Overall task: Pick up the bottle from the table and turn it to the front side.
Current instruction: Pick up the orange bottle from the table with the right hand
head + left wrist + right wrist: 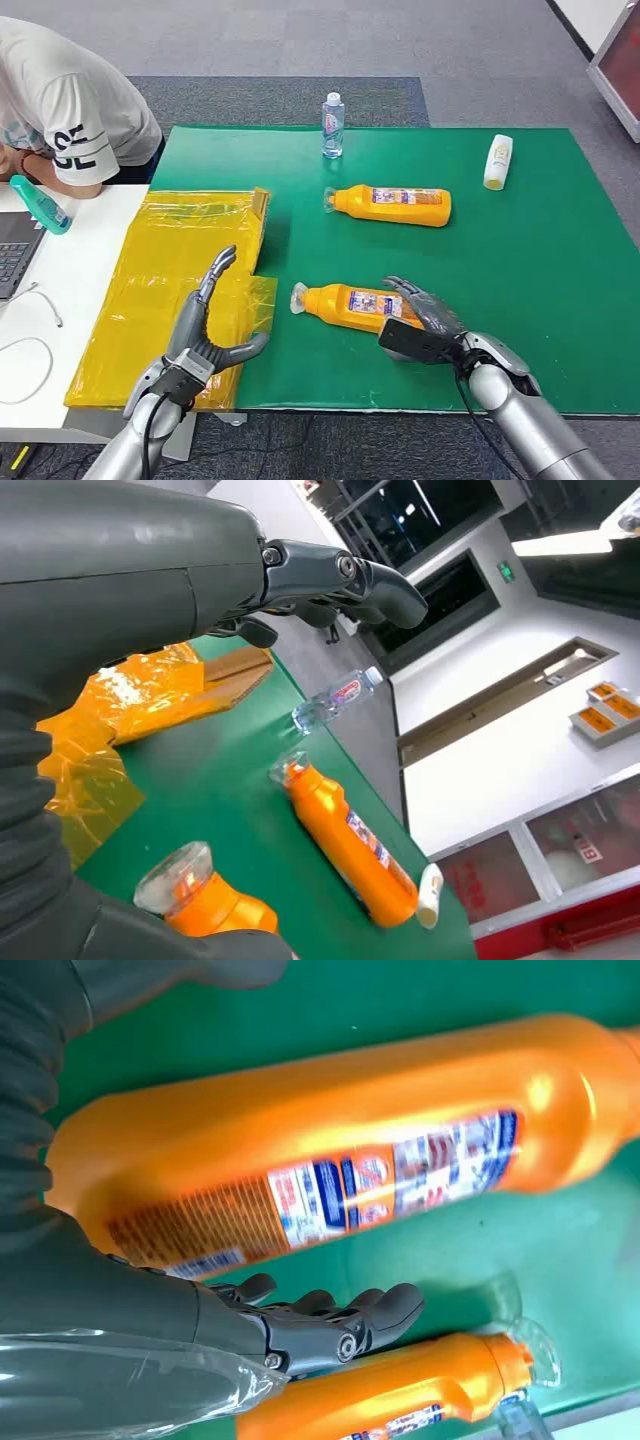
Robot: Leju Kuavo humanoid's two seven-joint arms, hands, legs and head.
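Two orange bottles with clear caps lie on their sides on the green mat (528,300). The near bottle (351,305) (340,1150) (204,900) has its cap pointing to my left and a printed label facing up. My right hand (421,320) is at its base end. Its fingers (340,1325) stretch out over and beside the bottle, not closed around it. The far bottle (392,205) (347,845) (400,1390) lies parallel behind. Over the yellow bags, left of the near bottle's cap, my left hand (205,335) hovers with its fingers (340,580) spread, holding nothing.
A clear water bottle (333,125) (336,700) stands at the mat's far edge and a small white bottle (497,162) lies at the far right. Yellow plastic bags (181,270) cover the mat's left edge. A person (68,110) leans over the white table with a laptop (15,250).
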